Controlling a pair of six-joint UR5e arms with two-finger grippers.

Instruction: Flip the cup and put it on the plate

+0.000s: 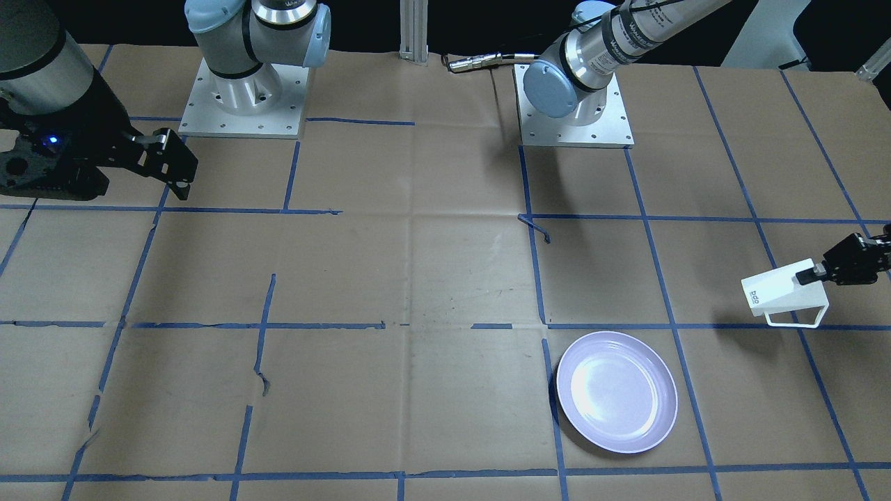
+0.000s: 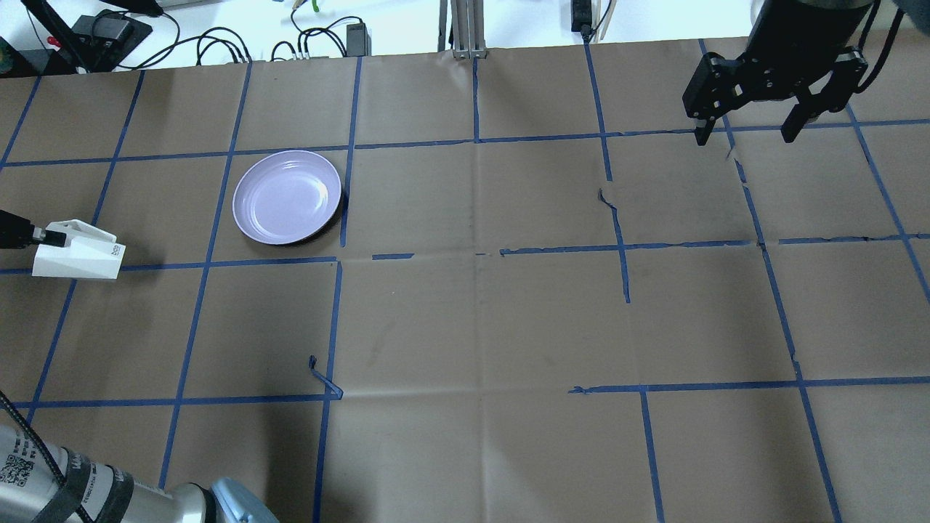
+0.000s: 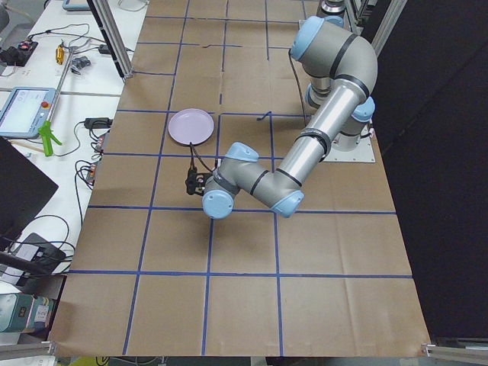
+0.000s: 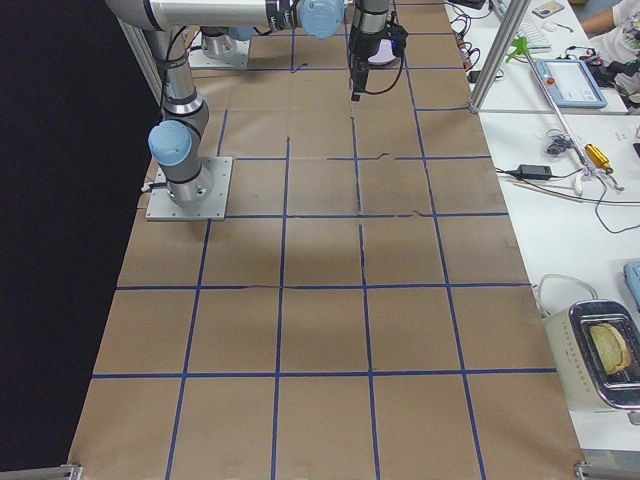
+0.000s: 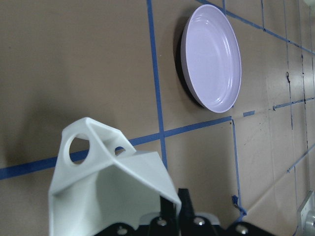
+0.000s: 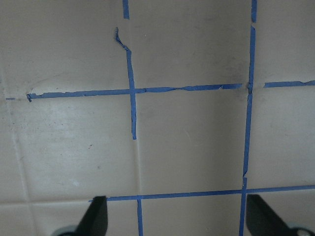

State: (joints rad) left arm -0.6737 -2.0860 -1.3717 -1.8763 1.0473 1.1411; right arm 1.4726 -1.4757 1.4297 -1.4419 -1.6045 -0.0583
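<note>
My left gripper is shut on the wall of the white faceted cup. It holds the cup on its side a little above the table, handle hanging down. The overhead view shows the cup at the table's left edge, held by the left gripper. In the left wrist view the cup's open inside faces the camera. The lavender-white plate lies empty on the table, away from the cup; it also shows in the overhead view and the left wrist view. My right gripper is open and empty over the far right of the table.
The table is brown paper with a blue tape grid, torn in places. The two arm bases stand at the robot's side. Cables and chargers lie beyond the far edge. A bench with devices runs along the table's far side.
</note>
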